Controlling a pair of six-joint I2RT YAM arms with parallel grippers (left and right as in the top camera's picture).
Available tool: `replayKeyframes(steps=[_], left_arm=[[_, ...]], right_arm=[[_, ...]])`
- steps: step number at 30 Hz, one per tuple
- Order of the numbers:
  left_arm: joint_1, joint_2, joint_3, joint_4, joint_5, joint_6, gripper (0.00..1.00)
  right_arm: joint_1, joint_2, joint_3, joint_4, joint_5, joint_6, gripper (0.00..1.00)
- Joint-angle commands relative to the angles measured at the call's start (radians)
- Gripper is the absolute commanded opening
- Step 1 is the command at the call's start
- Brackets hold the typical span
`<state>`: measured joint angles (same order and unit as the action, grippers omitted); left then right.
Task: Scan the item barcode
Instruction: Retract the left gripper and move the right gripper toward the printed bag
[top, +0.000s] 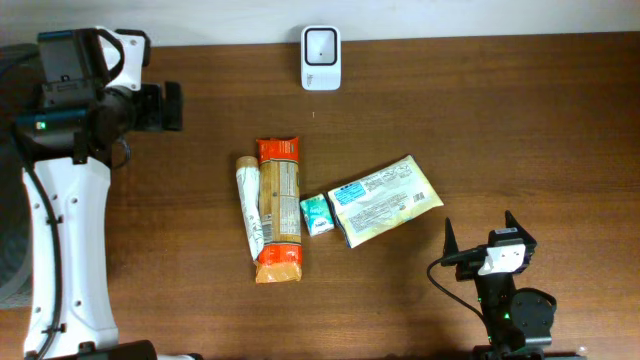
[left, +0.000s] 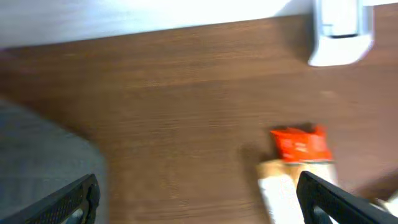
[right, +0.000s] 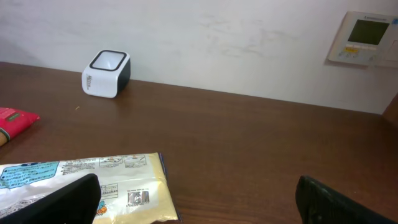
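Bench layout for the pick on the dark brown wooden bench (top: 500, 120). Far left: left fingers (left: 74, 198) spread wide, holding nothing, over bare wood. Centre row: slim beige paper-wrapped tube (top: 247, 205) touching a long pasta packet with orange ends (top: 279, 210); small green-and-white sachet (top: 317, 214) just beside it; white box-shaped barcode scanner (top: 321, 44) at the far edge, window upward; pale yellow foil pouch with blue-and-white label (top: 385, 200), its barcode (right: 138, 198) at the corner nearest the right fingers (right: 68, 200), which are spread wide, empty and near it. Advice: grip the pouch by an edge clear of the code, lift, and present the code flat to the scanner window without creasing the foil
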<state>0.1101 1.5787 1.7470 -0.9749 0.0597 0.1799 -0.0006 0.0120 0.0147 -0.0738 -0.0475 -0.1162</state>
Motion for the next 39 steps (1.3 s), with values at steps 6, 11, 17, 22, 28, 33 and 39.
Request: replayKeyframes(steps=[6, 11, 17, 22, 28, 33, 39], left_arm=[[0.155, 0.014, 0.007, 0.035, -0.103, 0.024, 0.99], [0.212, 0.032, 0.006, 0.015, -0.097, -0.003, 0.99], [0.212, 0.032, 0.006, -0.001, -0.097, -0.003, 0.99], [0.212, 0.032, 0.006, -0.001, -0.097, -0.003, 0.99], [0.212, 0.032, 0.006, -0.001, -0.097, -0.003, 0.99], [0.212, 0.032, 0.006, -0.001, -0.097, -0.003, 0.99], [0.212, 0.032, 0.006, -0.001, -0.097, -0.003, 0.99]], right_arm=[[-0.006, -0.005, -0.009, -0.001, 0.049, -0.008, 0.99], [-0.006, -0.005, -0.009, -0.002, 0.079, -0.011, 0.99], [-0.006, -0.005, -0.009, 0.036, -0.070, 0.005, 0.99], [-0.006, 0.013, 0.099, -0.009, -0.196, 0.110, 0.98], [-0.006, 0.357, 0.580, -0.347, -0.275, 0.109, 0.98], [-0.006, 0.731, 0.959, -0.620, -0.275, 0.094, 0.98], [-0.006, 1.079, 1.179, -0.721, -0.546, 0.098, 0.98]])
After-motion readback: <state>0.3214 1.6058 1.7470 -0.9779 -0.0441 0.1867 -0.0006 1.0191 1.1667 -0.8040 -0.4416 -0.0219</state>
